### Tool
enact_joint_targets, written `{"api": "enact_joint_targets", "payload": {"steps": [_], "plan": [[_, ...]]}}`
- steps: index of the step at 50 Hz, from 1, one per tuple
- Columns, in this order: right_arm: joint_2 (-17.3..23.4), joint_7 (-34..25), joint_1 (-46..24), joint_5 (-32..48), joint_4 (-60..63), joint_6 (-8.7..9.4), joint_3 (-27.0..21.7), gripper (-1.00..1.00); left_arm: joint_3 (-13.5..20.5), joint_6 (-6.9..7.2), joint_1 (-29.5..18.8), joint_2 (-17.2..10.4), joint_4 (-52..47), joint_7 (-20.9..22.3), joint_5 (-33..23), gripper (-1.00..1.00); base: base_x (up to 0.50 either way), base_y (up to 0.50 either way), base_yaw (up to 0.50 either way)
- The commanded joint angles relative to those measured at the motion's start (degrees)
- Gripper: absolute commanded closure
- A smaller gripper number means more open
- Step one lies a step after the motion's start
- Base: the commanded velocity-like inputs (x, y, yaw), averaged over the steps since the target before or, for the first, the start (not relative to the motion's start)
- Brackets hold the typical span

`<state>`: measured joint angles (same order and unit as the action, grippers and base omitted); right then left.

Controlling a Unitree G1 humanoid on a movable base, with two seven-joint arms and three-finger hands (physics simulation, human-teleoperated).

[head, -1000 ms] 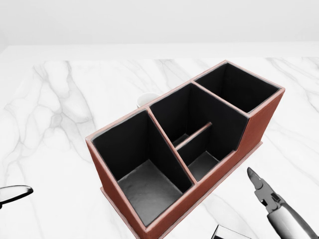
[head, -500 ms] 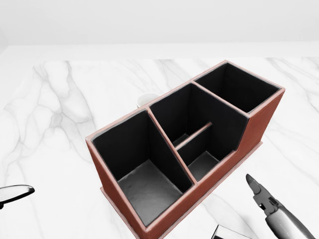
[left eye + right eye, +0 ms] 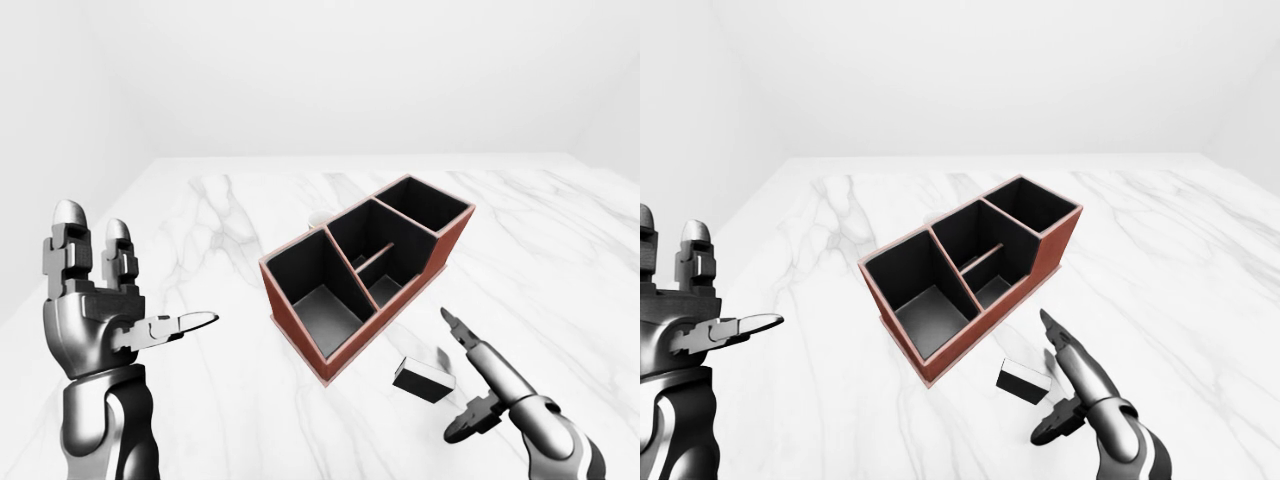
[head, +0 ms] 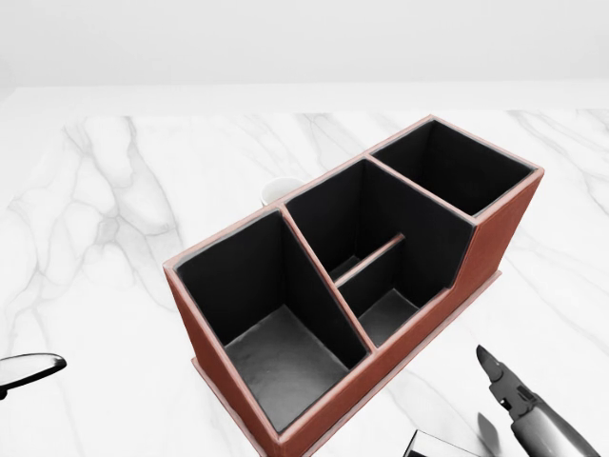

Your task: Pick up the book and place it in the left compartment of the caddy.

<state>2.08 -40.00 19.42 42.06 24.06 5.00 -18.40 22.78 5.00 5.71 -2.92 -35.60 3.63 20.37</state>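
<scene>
Gleaming marble table (image 3: pixel 200 400), white walls (image 3: pixel 320 70)

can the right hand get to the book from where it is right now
Probably yes. The right hand hangs open right beside the book, which lies flat on the marble table next to the caddy; nothing sits between them.
</scene>
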Motion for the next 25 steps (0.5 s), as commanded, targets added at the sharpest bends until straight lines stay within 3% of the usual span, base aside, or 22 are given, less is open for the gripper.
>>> {"api": "enact_joint_targets", "payload": {"steps": [1, 25], "plan": [[0.89, 0.0, -1.2, 1.67, -2.23, 0.0, 0.4, -1.0, 0.1, 0.0, 0.05, 0.02, -0.09, -0.04, 0.15, -1.0, 0.0, 0.0, 0.0], [3.21, 0.0, -2.73, 4.29, -7.3, 0.0, 3.67, -1.0, -0.59, 0.0, -0.25, 0.0, 1.34, -0.24, -0.35, -1.0, 0.0, 0.0, 0.0]]}}
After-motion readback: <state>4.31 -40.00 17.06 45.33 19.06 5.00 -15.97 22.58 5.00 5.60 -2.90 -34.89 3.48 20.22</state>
